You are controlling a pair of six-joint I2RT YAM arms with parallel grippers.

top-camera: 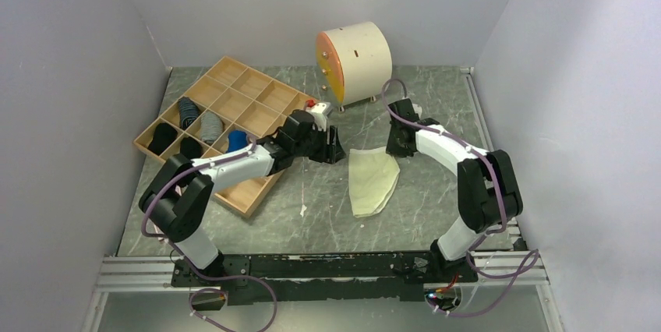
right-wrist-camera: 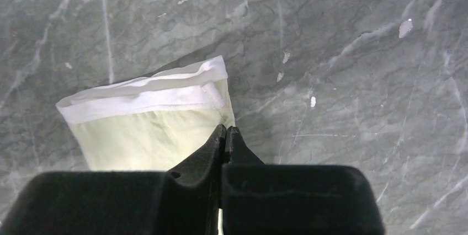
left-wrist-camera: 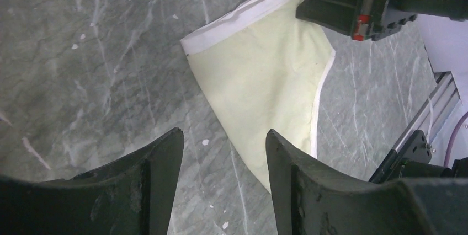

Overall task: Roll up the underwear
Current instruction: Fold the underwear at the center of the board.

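The pale yellow underwear (top-camera: 372, 180) with a white waistband lies folded flat into a narrow wedge on the grey marble table, waistband at the far end. My left gripper (top-camera: 337, 149) is open and empty, just left of the waistband end; in the left wrist view (left-wrist-camera: 223, 135) its fingers straddle bare table at the underwear's (left-wrist-camera: 265, 75) left edge. My right gripper (top-camera: 399, 145) is shut, at the waistband's right corner. In the right wrist view (right-wrist-camera: 226, 129) its tips rest at the right edge of the underwear (right-wrist-camera: 149, 130); I cannot see cloth pinched.
A wooden compartment tray (top-camera: 234, 90) with several rolled dark and blue items stands at the left, under the left arm. A cream cylindrical cabinet (top-camera: 355, 53) with an orange front stands at the back. White walls enclose the table.
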